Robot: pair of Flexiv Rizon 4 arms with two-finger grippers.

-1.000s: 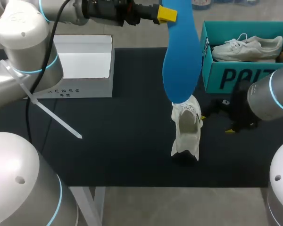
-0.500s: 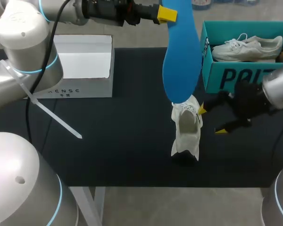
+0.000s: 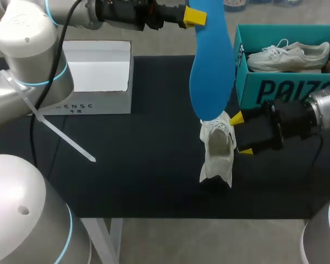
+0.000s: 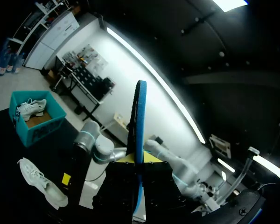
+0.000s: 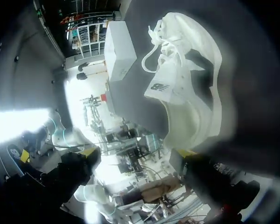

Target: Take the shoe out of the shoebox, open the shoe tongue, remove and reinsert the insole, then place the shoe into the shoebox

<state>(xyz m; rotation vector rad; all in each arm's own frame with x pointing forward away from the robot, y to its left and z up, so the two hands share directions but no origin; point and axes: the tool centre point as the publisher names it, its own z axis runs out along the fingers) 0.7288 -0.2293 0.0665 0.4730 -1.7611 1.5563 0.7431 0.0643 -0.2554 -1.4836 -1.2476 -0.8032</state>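
The white shoe (image 3: pixel 217 157) stands on the black tabletop (image 3: pixel 126 159), its long axis running away from the robot — soft fabric, laces loose. The right hand (image 3: pixel 241 134) is just beside it, spread open. The left hand (image 3: pixel 195 16) pinches the smooth blue insole (image 3: pixel 210 77) — hanging lengthwise over the shoe's opening.

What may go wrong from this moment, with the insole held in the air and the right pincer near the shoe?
1. The open right pincer is close beside the white lace-up shoe, which rests free on the black table mat; a sideways touch might tip or slide it.
2. The left pincer grips the blue foam insole at one end only; its hanging end, just above the shoe, may bend or miss the opening.
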